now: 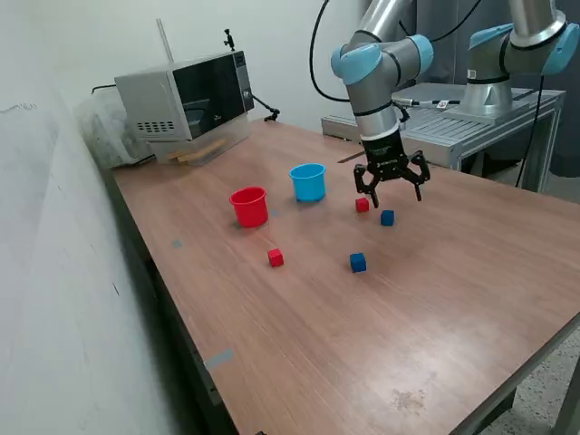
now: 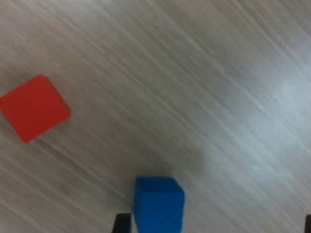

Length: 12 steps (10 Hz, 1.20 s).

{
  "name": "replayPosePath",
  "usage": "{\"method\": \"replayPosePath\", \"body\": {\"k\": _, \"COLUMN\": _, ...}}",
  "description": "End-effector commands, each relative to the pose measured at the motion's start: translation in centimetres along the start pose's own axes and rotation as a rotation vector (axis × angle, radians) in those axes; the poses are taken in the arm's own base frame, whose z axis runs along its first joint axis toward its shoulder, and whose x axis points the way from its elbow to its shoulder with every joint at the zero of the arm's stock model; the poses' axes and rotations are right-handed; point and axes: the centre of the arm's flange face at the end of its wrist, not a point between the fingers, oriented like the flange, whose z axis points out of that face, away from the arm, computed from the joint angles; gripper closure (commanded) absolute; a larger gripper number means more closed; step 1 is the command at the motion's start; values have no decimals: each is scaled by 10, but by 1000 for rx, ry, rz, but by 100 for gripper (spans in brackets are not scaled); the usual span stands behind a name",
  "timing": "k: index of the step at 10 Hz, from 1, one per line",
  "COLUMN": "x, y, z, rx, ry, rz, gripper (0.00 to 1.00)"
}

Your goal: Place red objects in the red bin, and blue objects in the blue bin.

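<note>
My gripper (image 1: 396, 197) hangs open and empty just above the wooden table (image 1: 362, 344), over a red cube (image 1: 362, 205) and a dark blue cube (image 1: 387, 217). The wrist view shows that red cube (image 2: 34, 108) off to one side. The blue cube (image 2: 159, 203) lies at the frame's edge, beside one dark fingertip (image 2: 122, 222). A second red cube (image 1: 275, 258) and a second blue cube (image 1: 358, 262) lie nearer the table's middle. The red bin (image 1: 249, 206) and the light blue bin (image 1: 308, 181) stand upright toward the exterior view's left of the gripper.
A microwave (image 1: 186, 95) sits at the table's far corner on the exterior view's left. A second robot arm (image 1: 507, 54) stands on a metal stand behind the table on the right. A wall runs along the left side.
</note>
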Motion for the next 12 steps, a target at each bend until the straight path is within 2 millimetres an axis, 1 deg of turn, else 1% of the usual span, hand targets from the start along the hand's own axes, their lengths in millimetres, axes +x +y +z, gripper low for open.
{"method": "replayPosePath", "body": {"k": 1, "x": -16, "y": -1, "z": 8, "rx": -26, "ry": -17, "rz": 18, "gripper": 0}}
{"method": "replayPosePath", "body": {"k": 2, "x": -22, "y": -2, "z": 6, "rx": -42, "ry": -29, "rz": 25, "gripper": 0}}
{"method": "replayPosePath", "body": {"k": 4, "x": -41, "y": -11, "z": 1, "rx": -59, "ry": -37, "rz": 56, "gripper": 0}}
{"method": "replayPosePath", "body": {"k": 5, "x": -43, "y": -10, "z": 1, "rx": -70, "ry": -29, "rz": 59, "gripper": 0}}
{"method": "replayPosePath", "body": {"k": 6, "x": -48, "y": -12, "z": -2, "rx": -88, "ry": -42, "rz": 63, "gripper": 0}}
{"method": "replayPosePath", "body": {"k": 7, "x": -49, "y": -12, "z": -2, "rx": -94, "ry": -45, "rz": 65, "gripper": 0}}
{"method": "replayPosePath", "body": {"k": 9, "x": -51, "y": -13, "z": 8, "rx": -84, "ry": -36, "rz": 67, "gripper": 0}}
{"method": "replayPosePath", "body": {"k": 12, "x": -48, "y": -17, "z": 14, "rx": -76, "ry": -31, "rz": 68, "gripper": 0}}
